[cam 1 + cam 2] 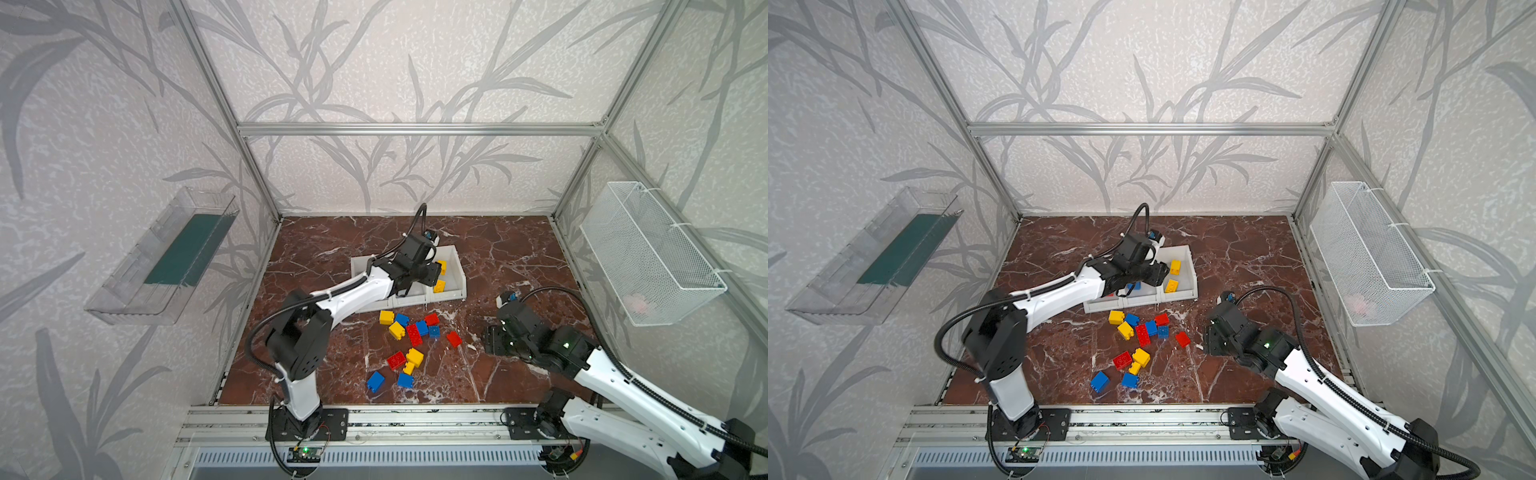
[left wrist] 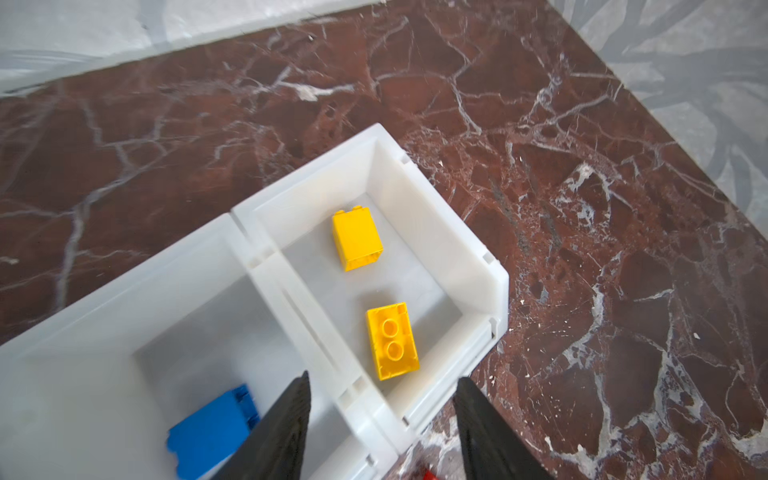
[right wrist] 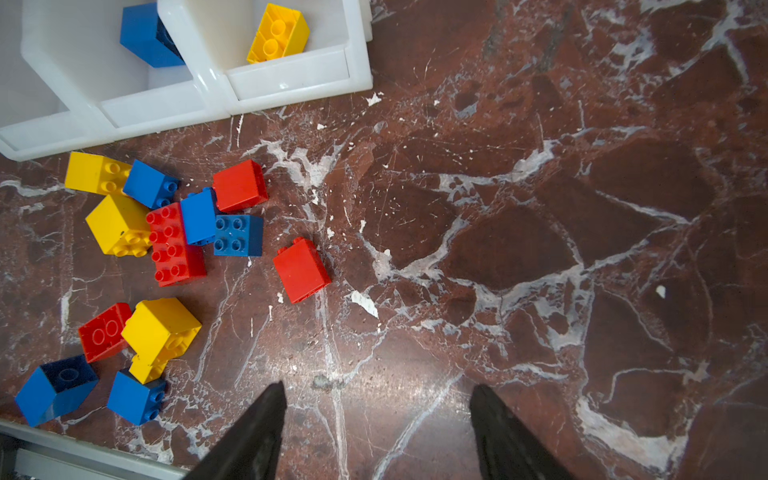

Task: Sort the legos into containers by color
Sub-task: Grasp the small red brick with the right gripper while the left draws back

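Three joined white containers [image 1: 460, 277] [image 2: 419, 208] stand at the middle back of the marble table. The right one holds two yellow legos [image 2: 356, 240] [image 2: 392, 341]. A blue lego [image 2: 208, 436] lies in the middle one. My left gripper [image 1: 435, 271] [image 2: 383, 377] hovers open over the wall between those two, holding nothing. Loose red, yellow and blue legos [image 1: 411, 332] [image 3: 166, 232] lie in front of the containers, and a single red lego [image 1: 454, 338] [image 3: 302, 270] sits to their right. My right gripper [image 1: 493, 338] [image 3: 378, 388] stands open over bare marble right of that red lego.
A white wire basket [image 1: 648, 253] hangs on the right wall. A clear plastic tray [image 1: 166, 257] is fixed to the left wall. An aluminium rail [image 1: 395, 419] with both arm bases runs along the table's front edge.
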Robot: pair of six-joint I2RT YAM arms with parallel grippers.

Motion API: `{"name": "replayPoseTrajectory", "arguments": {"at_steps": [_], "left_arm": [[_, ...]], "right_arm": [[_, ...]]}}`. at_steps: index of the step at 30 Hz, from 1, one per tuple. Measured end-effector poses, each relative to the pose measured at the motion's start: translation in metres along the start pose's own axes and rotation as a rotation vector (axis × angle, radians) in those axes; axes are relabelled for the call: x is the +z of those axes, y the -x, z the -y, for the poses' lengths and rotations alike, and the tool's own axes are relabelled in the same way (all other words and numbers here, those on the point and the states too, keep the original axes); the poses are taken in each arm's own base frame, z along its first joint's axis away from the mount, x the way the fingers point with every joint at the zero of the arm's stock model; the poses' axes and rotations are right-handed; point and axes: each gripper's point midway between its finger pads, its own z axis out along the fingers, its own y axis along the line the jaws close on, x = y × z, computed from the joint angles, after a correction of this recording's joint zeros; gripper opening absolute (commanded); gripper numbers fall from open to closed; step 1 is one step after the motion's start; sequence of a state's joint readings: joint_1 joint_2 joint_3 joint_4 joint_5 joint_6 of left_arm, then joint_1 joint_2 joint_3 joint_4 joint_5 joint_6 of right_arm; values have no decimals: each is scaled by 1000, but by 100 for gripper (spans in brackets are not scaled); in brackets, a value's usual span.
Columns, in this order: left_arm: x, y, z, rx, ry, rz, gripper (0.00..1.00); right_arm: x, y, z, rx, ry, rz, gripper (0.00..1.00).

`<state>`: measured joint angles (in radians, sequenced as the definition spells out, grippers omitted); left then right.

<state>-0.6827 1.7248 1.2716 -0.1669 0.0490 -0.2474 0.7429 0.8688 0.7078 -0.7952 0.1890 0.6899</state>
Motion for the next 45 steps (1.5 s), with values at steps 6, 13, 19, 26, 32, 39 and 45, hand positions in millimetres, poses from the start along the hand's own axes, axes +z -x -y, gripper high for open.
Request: {"name": "replayPoseTrajectory", "arguments": {"at_steps": [6, 13, 19, 26, 32, 39, 45], "left_arm": [[-35, -34, -20, -80, 17, 43, 62], [-70, -68, -35, -96, 44, 42, 63], [-103, -90, -50, -130, 79, 94, 65], [-114, -110, -65, -169, 131, 100, 65], [-119, -111, -67, -179, 143, 101, 65], [-127, -113, -71, -198, 155, 117, 65], [-131, -115, -75, -206, 172, 128, 65]], "right_arm": [[23, -10, -4, -16, -33, -86, 71], [48, -24, -9, -38, -69, -184, 71], [61, -32, -18, -70, -70, -222, 72], [77, -32, -44, -127, -30, -262, 72], [99, -23, -65, -213, -19, -298, 69], [118, -18, -76, -272, -28, -323, 61], [129, -27, -69, -289, -62, -359, 48]]}}
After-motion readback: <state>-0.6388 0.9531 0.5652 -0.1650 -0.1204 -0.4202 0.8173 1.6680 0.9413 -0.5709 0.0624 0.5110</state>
